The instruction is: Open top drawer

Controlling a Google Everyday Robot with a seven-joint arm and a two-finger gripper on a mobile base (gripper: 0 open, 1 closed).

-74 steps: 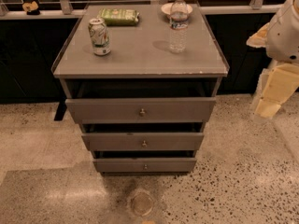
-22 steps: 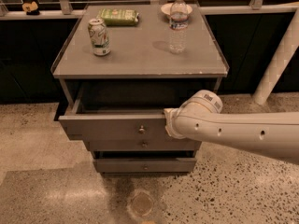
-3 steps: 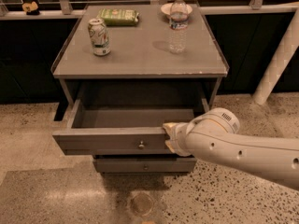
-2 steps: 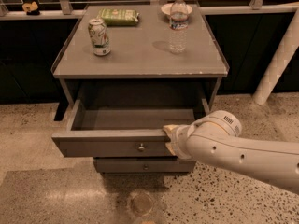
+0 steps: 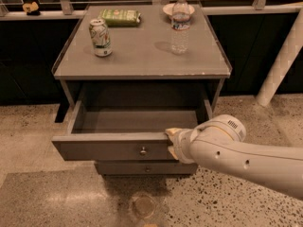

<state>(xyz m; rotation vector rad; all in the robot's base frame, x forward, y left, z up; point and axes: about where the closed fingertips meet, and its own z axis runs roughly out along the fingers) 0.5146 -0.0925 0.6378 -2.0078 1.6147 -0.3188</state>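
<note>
The top drawer (image 5: 111,149) of the grey cabinet is pulled far out, its inside bare and its flat grey front showing a small round knob (image 5: 143,151) at centre. My gripper (image 5: 173,144) is at the drawer's front edge, right of the knob, at the end of the white arm (image 5: 236,157) that comes in from the lower right. Its fingers lie over the top rim of the drawer front. A lower drawer (image 5: 147,168) with a like knob shows just under the open one.
On the cabinet top (image 5: 142,56) stand a drink can (image 5: 100,37), a clear water bottle (image 5: 179,25), a green packet (image 5: 120,16) and a small bowl (image 5: 166,8). A white post (image 5: 284,56) stands at the right. A round clear object (image 5: 143,205) lies on the speckled floor.
The top drawer went from shut to pulled out, and has slid a little further out in the last second. My arm moved from the right side to the drawer front.
</note>
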